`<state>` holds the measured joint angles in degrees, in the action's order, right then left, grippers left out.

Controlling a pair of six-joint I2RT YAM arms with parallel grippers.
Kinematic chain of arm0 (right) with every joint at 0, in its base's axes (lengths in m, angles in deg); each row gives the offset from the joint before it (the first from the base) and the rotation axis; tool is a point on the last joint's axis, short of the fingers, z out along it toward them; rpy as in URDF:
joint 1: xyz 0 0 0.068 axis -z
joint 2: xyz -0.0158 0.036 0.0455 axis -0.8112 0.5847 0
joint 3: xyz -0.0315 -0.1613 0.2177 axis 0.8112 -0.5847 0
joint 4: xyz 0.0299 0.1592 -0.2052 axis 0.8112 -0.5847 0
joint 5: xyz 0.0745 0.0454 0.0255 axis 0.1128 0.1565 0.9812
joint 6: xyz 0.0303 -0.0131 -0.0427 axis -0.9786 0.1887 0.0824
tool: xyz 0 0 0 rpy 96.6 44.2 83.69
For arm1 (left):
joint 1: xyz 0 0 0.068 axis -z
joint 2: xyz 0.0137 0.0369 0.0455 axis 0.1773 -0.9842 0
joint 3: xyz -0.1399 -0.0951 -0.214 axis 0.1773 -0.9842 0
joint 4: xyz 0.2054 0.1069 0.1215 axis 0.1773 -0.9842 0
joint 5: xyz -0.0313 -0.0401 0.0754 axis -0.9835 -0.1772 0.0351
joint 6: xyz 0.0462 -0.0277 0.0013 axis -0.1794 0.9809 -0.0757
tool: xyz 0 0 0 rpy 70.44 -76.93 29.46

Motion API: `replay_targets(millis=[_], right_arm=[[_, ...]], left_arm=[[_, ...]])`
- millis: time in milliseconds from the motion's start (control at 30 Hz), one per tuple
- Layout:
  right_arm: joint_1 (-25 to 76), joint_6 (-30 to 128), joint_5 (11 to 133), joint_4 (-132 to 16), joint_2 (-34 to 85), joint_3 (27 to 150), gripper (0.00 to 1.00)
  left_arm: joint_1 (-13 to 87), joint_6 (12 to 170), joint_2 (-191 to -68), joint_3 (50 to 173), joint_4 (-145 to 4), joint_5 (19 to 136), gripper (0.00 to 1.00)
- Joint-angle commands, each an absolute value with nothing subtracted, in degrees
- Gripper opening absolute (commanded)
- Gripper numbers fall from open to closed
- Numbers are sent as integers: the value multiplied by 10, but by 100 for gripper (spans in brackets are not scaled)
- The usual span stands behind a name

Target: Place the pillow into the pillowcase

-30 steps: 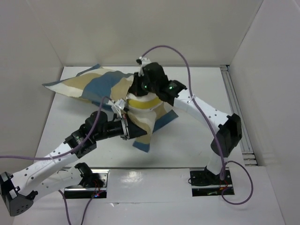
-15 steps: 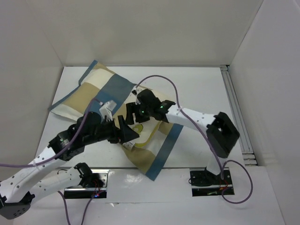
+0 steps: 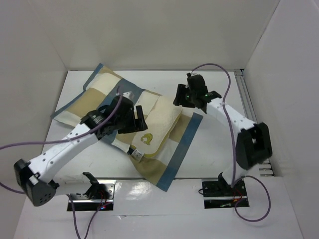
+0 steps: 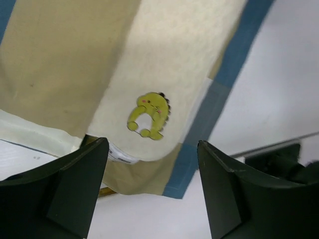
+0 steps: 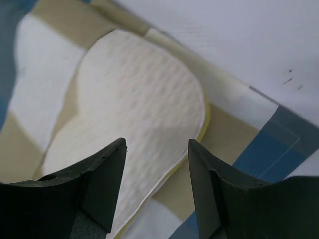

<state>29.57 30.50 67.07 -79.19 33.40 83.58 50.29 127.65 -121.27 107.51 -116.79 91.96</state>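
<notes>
1. Left fingers point(image 4: 75, 189) gape wide, gripping nothing, hovering over the pillow point(image 3: 157, 124) near its yellow emblem point(image 4: 148, 114).
2. Right fingers point(image 5: 94, 184) are parted too, empty, just above the pillow's far rounded end.
3. The pillow lies on top of the checked pillowcase point(image 3: 107, 92), spread across the desk point(image 3: 212, 149).

Pillow point(image 3: 158, 122) atop pillowcase point(image 3: 182, 143), on table point(image 3: 219, 144)
</notes>
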Motion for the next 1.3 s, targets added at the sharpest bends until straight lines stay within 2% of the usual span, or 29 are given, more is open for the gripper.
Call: replay_targets(millis=[0, 67, 100, 200, 233, 400, 533, 567, 600, 633, 667, 733, 867, 1033, 1133, 1167, 1200, 1233, 1267], right_arm=[[322, 325, 693, -767, 431, 895, 60], [322, 332, 708, -767, 501, 938, 53], [322, 332, 718, -767, 518, 947, 39], [312, 327, 760, -749, 541, 934, 14], [306, 319, 767, -736, 533, 914, 2], [197, 249, 778, -661, 405, 733, 0], [113, 238, 770, -697, 352, 697, 1], [113, 238, 754, -714, 340, 697, 8], [113, 243, 722, -725, 307, 688, 21], [134, 243, 710, -732, 287, 680, 58], [149, 243, 703, -732, 270, 671, 71], [194, 258, 703, -754, 237, 664, 82], [240, 277, 715, -773, 225, 653, 86], [253, 289, 726, -779, 225, 648, 87], [258, 289, 732, -784, 225, 648, 89], [258, 295, 737, -784, 220, 648, 89], [258, 295, 737, -790, 220, 648, 89], [258, 295, 737, -790, 220, 648, 89], [258, 304, 737, -790, 220, 648, 89]], left_arm=[[500, 1284, -1271, 1111, -1216, 966, 84], [488, 1299, -1294, 1111, -1224, 988, 84], [481, 1304, -1311, 1111, -1224, 994, 84], [453, 1298, -1333, 1088, -1204, 989, 82], [441, 1291, -1346, 1082, -1194, 981, 82], [430, 1241, -1364, 1122, -1201, 975, 80], [435, 1211, -1375, 1173, -1237, 980, 80], [435, 1206, -1381, 1180, -1249, 986, 82], [445, 1206, -1381, 1186, -1259, 993, 83], [454, 1211, -1381, 1186, -1266, 993, 85], [455, 1211, -1381, 1180, -1272, 988, 87], [477, 1226, -1381, 1170, -1272, 988, 91], [524, 1256, -1399, 1156, -1272, 993, 94], [571, 1289, -1495, 1172, -1272, 1044, 100], [576, 1305, -1545, 1184, -1272, 1074, 100], [576, 1310, -1580, 1192, -1272, 1085, 97], [576, 1310, -1594, 1192, -1272, 1092, 88], [576, 1310, -1605, 1208, -1281, 1104, 50], [569, 1328, -1610, 1215, -1311, 1112, 22]])
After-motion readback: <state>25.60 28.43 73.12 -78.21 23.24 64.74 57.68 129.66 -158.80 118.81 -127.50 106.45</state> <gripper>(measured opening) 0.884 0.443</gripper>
